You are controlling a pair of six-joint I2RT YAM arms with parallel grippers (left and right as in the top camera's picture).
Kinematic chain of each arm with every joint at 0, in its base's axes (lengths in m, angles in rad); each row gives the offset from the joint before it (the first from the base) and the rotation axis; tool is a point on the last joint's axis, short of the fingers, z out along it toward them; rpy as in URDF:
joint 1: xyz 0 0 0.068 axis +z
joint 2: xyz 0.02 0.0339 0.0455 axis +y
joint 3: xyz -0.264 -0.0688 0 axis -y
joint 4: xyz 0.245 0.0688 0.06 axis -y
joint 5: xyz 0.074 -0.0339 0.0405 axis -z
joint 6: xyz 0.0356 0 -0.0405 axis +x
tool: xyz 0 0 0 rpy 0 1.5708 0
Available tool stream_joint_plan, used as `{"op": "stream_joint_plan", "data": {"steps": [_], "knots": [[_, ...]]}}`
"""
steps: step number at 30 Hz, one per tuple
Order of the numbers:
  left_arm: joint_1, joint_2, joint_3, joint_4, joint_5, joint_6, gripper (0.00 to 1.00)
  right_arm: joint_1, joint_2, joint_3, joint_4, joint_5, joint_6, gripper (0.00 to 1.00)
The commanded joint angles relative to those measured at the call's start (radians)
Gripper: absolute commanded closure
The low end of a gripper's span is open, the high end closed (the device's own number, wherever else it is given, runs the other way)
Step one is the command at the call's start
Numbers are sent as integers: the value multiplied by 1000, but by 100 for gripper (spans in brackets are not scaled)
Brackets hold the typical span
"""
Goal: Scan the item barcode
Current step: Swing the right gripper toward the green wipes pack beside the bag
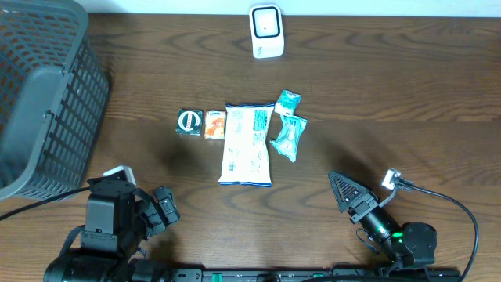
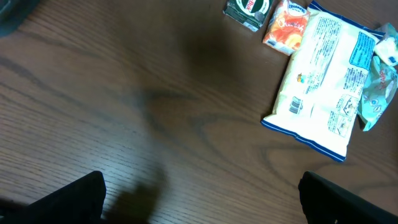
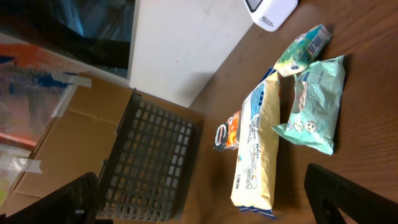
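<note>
Smooth dark wood-grain table (image 1: pixel 391 94) with a soft sheen. The white bag (image 1: pixel 247 145) is glossy plastic film, the teal packets (image 1: pixel 288 137) beside it crinkly; left of it, a matt grey plastic basket (image 1: pixel 47 86).

A wooden table (image 1: pixel 391 94) bears a basket (image 1: pixel 47 86), scanner (image 1: pixel 266 31), white bag (image 1: pixel 248 145), two teal packets (image 1: pixel 288 137) (image 1: pixel 287 101), orange packet (image 1: pixel 215 124) and dark box (image 1: pixel 189 122).

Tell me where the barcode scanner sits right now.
The white scanner stands at the far edge of the table, top centre in the overhead view, beyond the small teal packet and the white snack bag.
</note>
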Motion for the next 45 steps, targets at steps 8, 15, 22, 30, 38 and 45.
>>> {"op": "stream_joint_plan", "data": {"steps": [8, 15, 22, 30, 38, 45], "knots": [[2, -4, -4, -3, -9, -1, 2, 8, -6, -4, -3, -82, 7, 1], [2, -4, -4, -3, -9, -1, 2, 8, -6, -4, -4, -140, 6, 1], [2, -4, -4, -3, -9, -1, 2, 8, -6, -4, 12, -179, -35, 1], [2, -4, -4, -3, -9, -1, 2, 8, -6, -3, 365, -169, -34, 1], [2, -4, -4, -3, -9, -1, 2, 8, 7, 105, 542, -71, -89, 1], [2, -4, -4, -3, -9, -1, 3, 8, 174, 401, 226, -87, -411, 1]]}}
